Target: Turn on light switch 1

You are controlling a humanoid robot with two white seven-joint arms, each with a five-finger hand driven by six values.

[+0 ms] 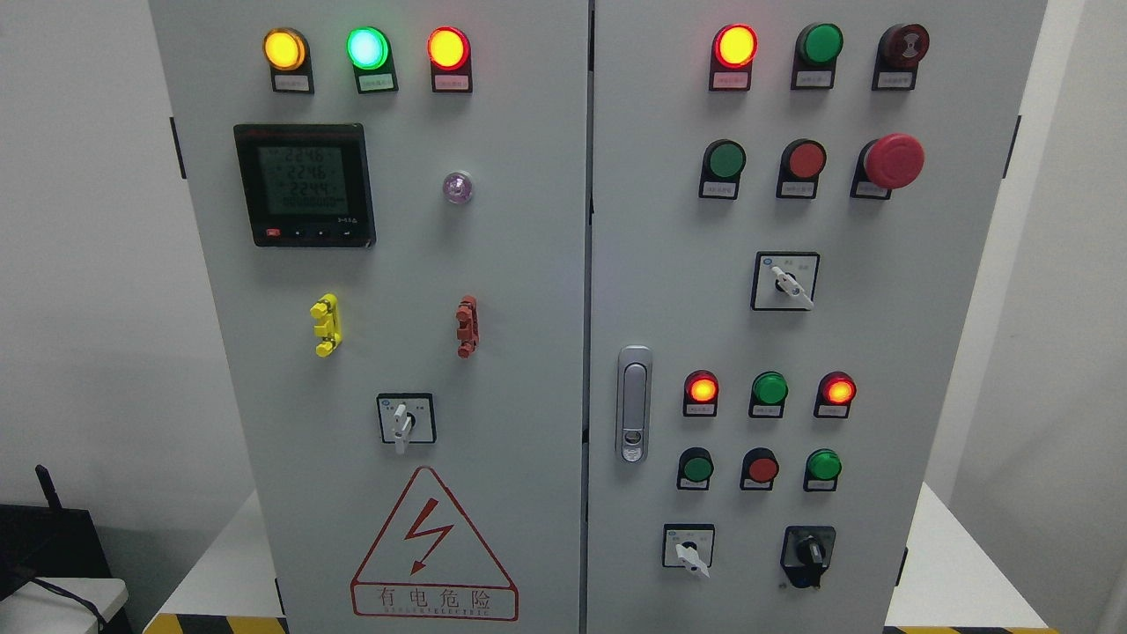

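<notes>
Grey cabinet (528,264) fills view; lamps lit; labels too small, switch 1 unclear; nothing blocks panel; hands unseen, state unknown.

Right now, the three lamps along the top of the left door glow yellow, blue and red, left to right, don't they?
Not quite. In the head view the middle lamp glows green, not blue. The yellow lamp on its left and the red lamp on its right are as you say.

meter (305,185) on left door (379,308), handle (633,403) left of right-door buttons (769,390)
</notes>
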